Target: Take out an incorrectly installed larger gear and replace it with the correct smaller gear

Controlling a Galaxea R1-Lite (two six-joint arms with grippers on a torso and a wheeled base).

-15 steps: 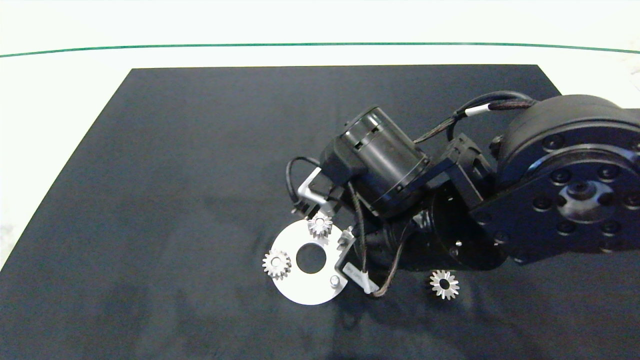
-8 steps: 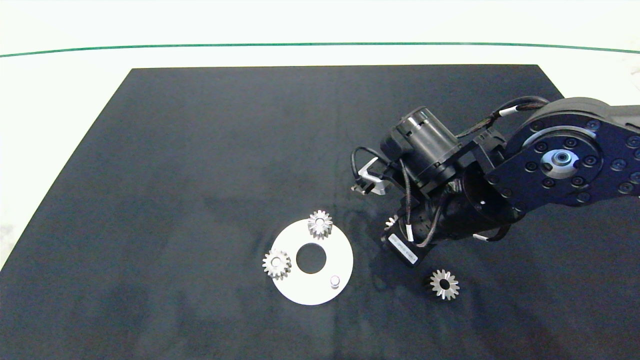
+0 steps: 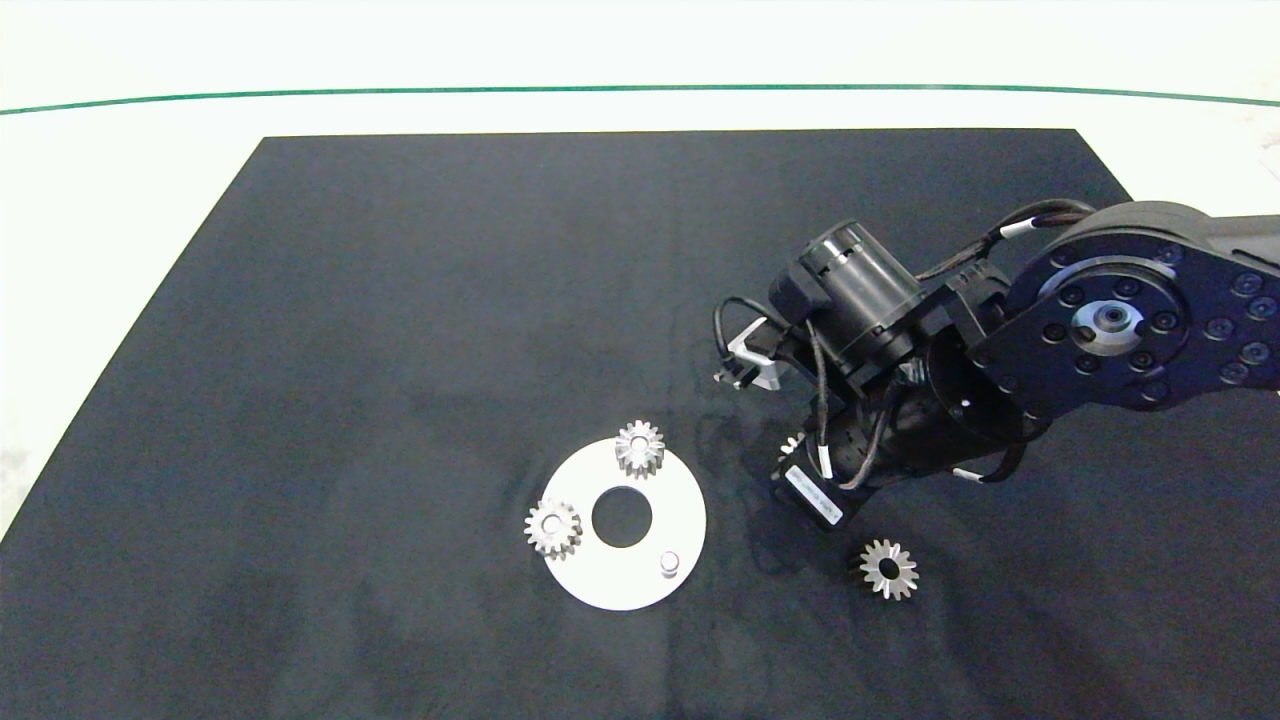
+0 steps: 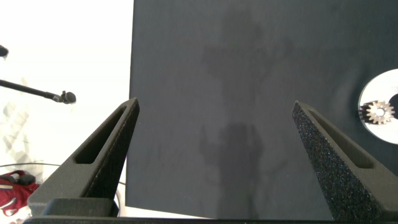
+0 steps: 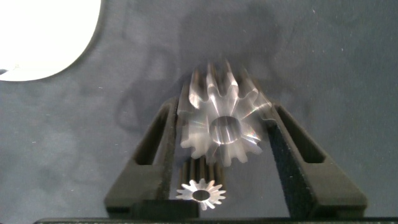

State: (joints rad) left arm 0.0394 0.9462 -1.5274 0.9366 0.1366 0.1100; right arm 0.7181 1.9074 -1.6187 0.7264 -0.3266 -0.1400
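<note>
the larger gear (image 5: pixel 221 121) is being pinched by the right gripper (image 5: pixel 221 140), right of the white disc (image 3: pixel 620 560). the smaller gear (image 3: pixel 888 569) is lying nearer. the left gripper (image 4: pixel 214 137) is being held spread.

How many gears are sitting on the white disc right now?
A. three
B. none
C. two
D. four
C: the far gear and the left gear sit on the white disc; its peg is bare.

Right gripper (image 5: pixel 224 134) clamped, angled downward; left gripper (image 4: pixel 214 134) spread wide.
</note>
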